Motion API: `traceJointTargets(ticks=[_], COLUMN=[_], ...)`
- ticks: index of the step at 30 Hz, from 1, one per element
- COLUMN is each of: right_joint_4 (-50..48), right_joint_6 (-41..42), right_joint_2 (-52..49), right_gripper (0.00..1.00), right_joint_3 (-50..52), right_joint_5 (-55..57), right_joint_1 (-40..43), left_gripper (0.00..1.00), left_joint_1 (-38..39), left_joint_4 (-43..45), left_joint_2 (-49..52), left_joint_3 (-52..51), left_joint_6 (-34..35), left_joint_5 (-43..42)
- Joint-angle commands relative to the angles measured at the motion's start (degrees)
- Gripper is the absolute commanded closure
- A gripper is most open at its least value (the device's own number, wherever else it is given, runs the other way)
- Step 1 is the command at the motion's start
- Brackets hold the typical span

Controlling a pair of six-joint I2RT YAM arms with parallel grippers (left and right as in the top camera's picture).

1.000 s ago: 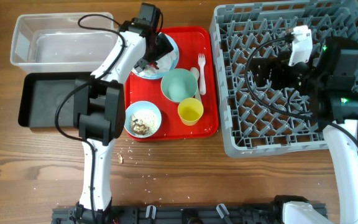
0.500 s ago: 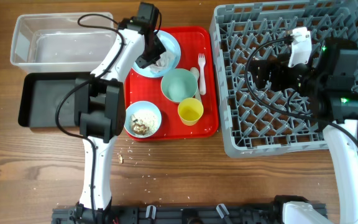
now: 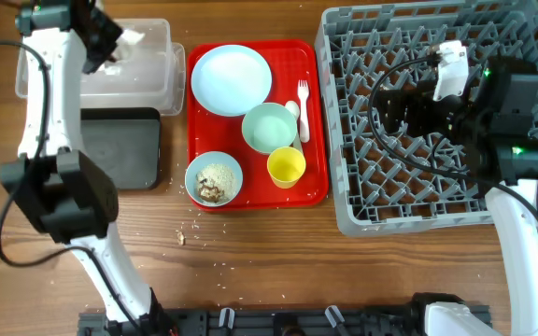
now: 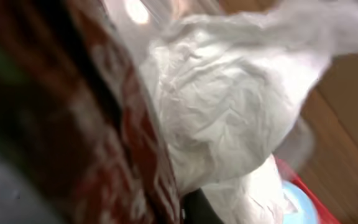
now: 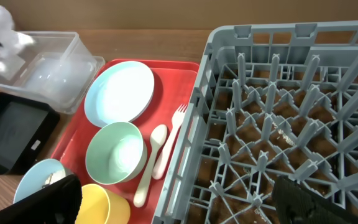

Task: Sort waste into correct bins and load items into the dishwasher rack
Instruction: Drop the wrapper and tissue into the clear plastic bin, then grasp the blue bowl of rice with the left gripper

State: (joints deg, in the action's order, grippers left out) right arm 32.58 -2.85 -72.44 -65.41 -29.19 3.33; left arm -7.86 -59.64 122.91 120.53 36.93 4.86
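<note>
Seen from overhead, the left end effector [image 3: 104, 42] hangs over the clear tub [image 3: 148, 86] at the far left of the bench [image 3: 344, 271]. It is clamped on the crumpled white napkin [image 3: 132, 37], which shows there only as a small white tuft. The left wrist view fills with the napkin's creased folds, pressed against a blurred dark-red glossy surface [image 4: 104, 143] that may be the snack wrapper. The black tray [image 3: 124, 149] lies just beside the tub. On the red tray [image 3: 317, 140] sit the pale blue plate [image 3: 232, 79], a mint bowl [image 3: 269, 127], a second bowl [image 3: 192, 177] holding food scraps [image 3: 215, 182], the yellow cup [image 3: 286, 166], the fork [image 3: 303, 95] and the spoon [image 3: 292, 112]. The overhead view also shows the right end effector [image 5: 182, 202], its fingers spread wide above the edge of the grey rack [image 5: 278, 124].
</note>
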Motion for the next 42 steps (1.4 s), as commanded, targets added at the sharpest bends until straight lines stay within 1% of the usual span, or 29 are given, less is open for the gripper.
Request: traceJointTargets(ticks=[1,2,3,4,5,6,8,11,13,14,16,19,21,22,24,28,29,31,32,33,34,36,39,42], right_joint_4=[-0.17,-0.17,-0.17,-0.17,-0.17,-0.20,-0.55,-1.03,-1.07,-1.25,-1.49,-1.64,-1.20,-0.96,-0.24,1.05,1.33,1.53,1.55,1.57,1.60,1.60,1.60,1.60], right_joint_6=[0.48,0.48,0.48,0.48,0.48,0.92,3.56,3.52,3.52,3.52,3.54,3.52,4.57,4.57,4.50,4.39,4.39,4.42,4.42,4.44,4.48,4.48,4.48,4.50], right_joint_2=[-0.55,-0.55,-0.55,-0.55,-0.55,-0.55,-0.55,-0.55,-0.55,-0.55,-0.55,-0.55,-0.55,-0.55,-0.55,-0.55,-0.55,-0.55,-0.55,-0.55,-0.55,-0.55,-0.55,-0.55], right_gripper=[0.00,0.00,0.00,0.00,0.00,0.00,0.00,0.00,0.00,0.00,0.00,0.00,0.00,0.00,0.00,0.00,0.00,0.00,0.00,0.00,0.00,0.00,0.00,0.00], right_joint_3=[-1.49,-1.49,-1.49,-1.49,-1.49,-1.49,-1.49,-1.49,-1.49,-1.49,-1.49,-1.49,-1.49,-1.49,-1.49,-1.49,-1.49,-1.49,-1.49,-1.49,-1.49,-1.49,-1.49,-1.49], right_joint_5=[-1.36,-1.36,-1.38,-1.38,-1.38,-1.38,-1.36,-1.36,-1.36,-1.36,-1.36,-1.38,-1.38,-1.38,-1.33,-1.33,-1.33,-1.36,-1.36,-1.36,-1.36,-1.33,-1.36,-1.36], right_joint_1=[0.28,0.28,0.28,0.28,0.28,0.28,0.28,0.28,0.28,0.28,0.28,0.28,0.28,0.28,0.28,0.28,0.28,0.28,0.28,0.28,0.28,0.28,0.28,0.28], left_gripper=[0.64,0.42,0.27,0.21,0.18,0.18,0.20,0.20,0.21,0.26,0.29,0.29,0.29,0.29,0.32,0.43,0.46,0.48,0.51,0.55,0.63,0.76,0.96,0.96], left_joint_1=[-2.38,-2.56,-2.54,-2.47,-2.47,-2.38,-1.95,0.68,4.35,7.67,13.22,23.06,28.74,30.77,34.25,35.58,35.32,35.08,35.08,35.08,35.08,35.08,35.08,35.06], left_joint_4=[3.13,3.74,4.59,5.01,5.16,5.16,4.59,-1.09,-8.46,-14.36,-23.34,-29.20,-29.94,-29.22,-24.74,-14.60,-12.55,-6.99,-4.96,-2.84,-0.44,0.98,1.03,0.79], left_joint_2=[6.86,7.74,7.87,7.78,7.41,6.49,3.82,-2.47,-6.62,-8.17,-8.26,-8.17,-8.17,-8.17,-8.17,-8.17,-8.17,-8.15,-8.15,-8.15,-8.15,-8.15,-8.17,-8.39], left_joint_3=[-1.33,-1.33,-1.33,-1.29,-1.20,-1.01,-0.83,-0.83,-0.83,-0.85,-0.96,-4.37,-7.26,-8.90,-14.21,-26.32,-28.70,-33.38,-34.77,-36.24,-38.18,-40.13,-40.33,-40.15], left_joint_6=[-0.50,-0.52,-0.68,-0.76,-0.76,-2.73,-7.23,-8.24,-8.26,-8.22,-8.20,-7.96,-7.39,-6.43,-6.47,-7.15,-8.35,-11.45,-12.90,-12.98,-12.94,-12.50,-12.50,-12.31], left_joint_5=[1.01,1.01,1.03,1.01,0.96,-0.46,-5.16,-5.95,-6.23,-7.23,-7.61,-7.63,-7.32,-7.17,-6.95,-4.98,-4.98,-5.29,-5.42,-5.44,-5.70,-5.95,-5.92,-7.28])
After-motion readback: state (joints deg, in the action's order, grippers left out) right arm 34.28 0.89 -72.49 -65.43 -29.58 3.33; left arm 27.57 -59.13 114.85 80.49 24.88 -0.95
